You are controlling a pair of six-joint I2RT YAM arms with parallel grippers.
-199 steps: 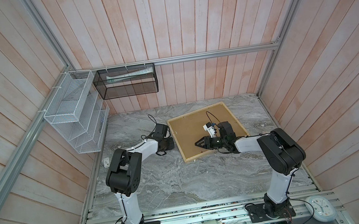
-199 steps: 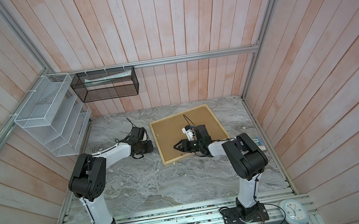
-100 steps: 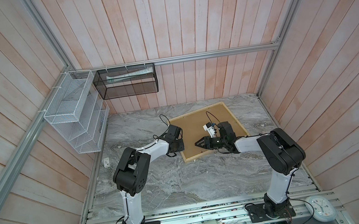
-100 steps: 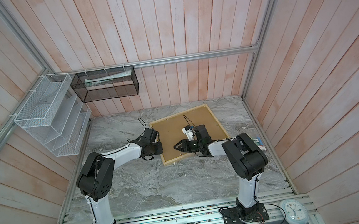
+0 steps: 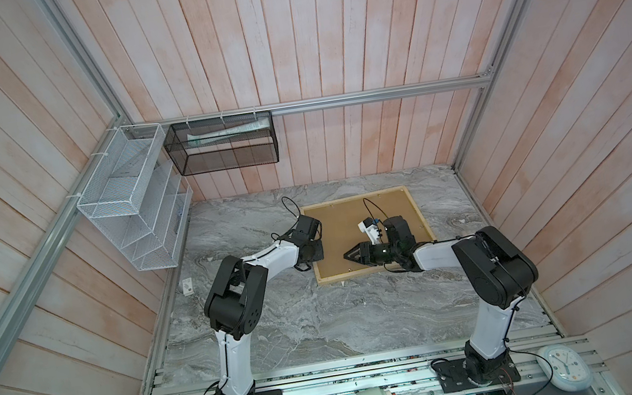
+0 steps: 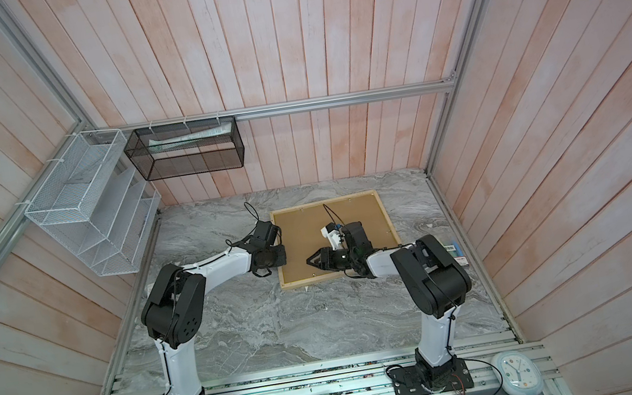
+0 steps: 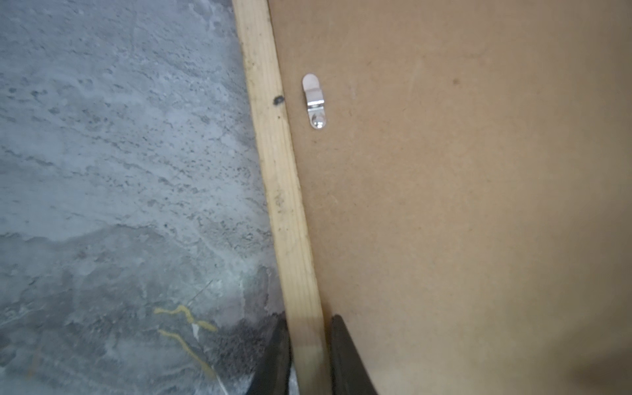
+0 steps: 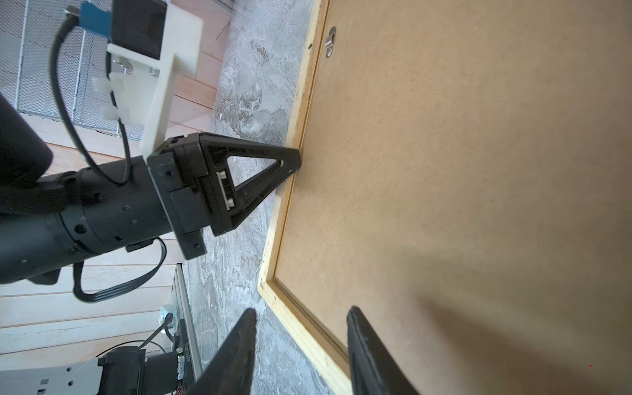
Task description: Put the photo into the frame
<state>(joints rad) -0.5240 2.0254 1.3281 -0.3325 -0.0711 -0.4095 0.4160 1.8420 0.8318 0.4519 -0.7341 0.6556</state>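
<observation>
The frame (image 5: 349, 210) (image 6: 309, 224) lies back-up on the marble table, pale wood rails around a brown fibreboard back. My left gripper (image 5: 318, 248) (image 6: 282, 253) is at the frame's left rail (image 7: 277, 171), one finger on each side of it and pressed against the wood (image 7: 307, 321); in the right wrist view its tip (image 8: 295, 160) touches that rail. A metal clip (image 7: 314, 102) (image 8: 330, 42) sits on the back beside the rail. My right gripper (image 5: 346, 254) (image 6: 308, 260) (image 8: 301, 313) hovers open over the frame's near-left corner, holding nothing. The photo is out of view.
A white wire rack (image 5: 134, 199) and a black mesh basket (image 5: 223, 144) hang on the back-left walls. A small card (image 5: 187, 286) lies at the table's left edge, a small box (image 6: 454, 252) at its right edge. Bare marble stretches in front of the frame.
My left arm has moved a little at the frame's left rail, and its jaws have closed on the rail. The right arm has not moved.
</observation>
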